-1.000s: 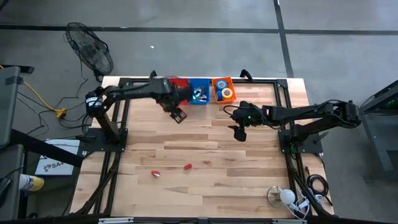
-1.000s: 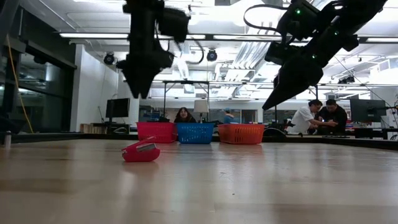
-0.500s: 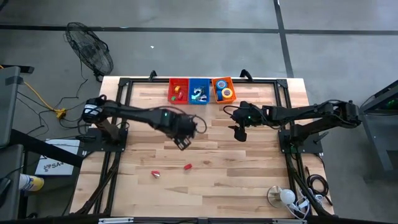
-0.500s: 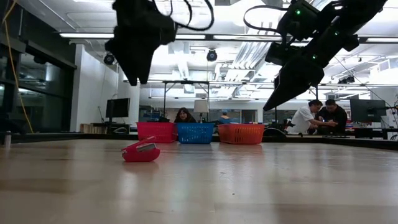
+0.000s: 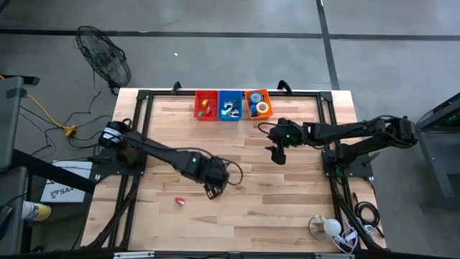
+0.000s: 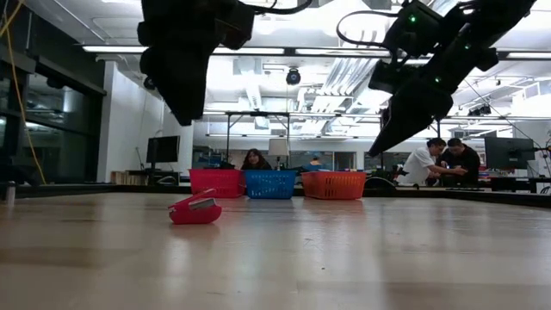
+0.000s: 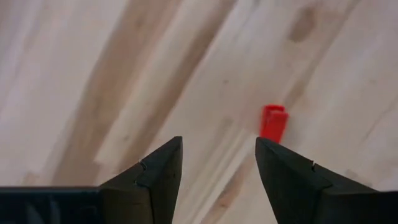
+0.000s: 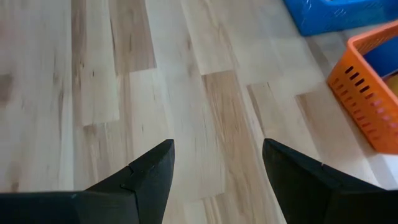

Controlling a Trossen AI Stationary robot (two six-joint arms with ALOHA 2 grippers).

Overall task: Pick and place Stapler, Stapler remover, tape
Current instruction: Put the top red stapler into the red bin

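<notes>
Wooden counter (image 5: 287, 208) carries a red stapler (image 7: 273, 122) near its middle, under the left gripper (image 5: 213, 189) with open, empty fingers, while the right gripper (image 5: 277, 156), fingers also open, waits near the far orange basket (image 5: 251, 94) holding tape (image 5: 263, 108).

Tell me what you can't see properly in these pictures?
- High view: the left gripper covers one small red piece on the table; only the left wrist view and the low view show that red piece.
- High view: the things inside the red basket and the blue basket are too small to name.
- Low view: the basket walls hide their contents.
- Right wrist view: the orange basket is cut off by the edge.
</notes>
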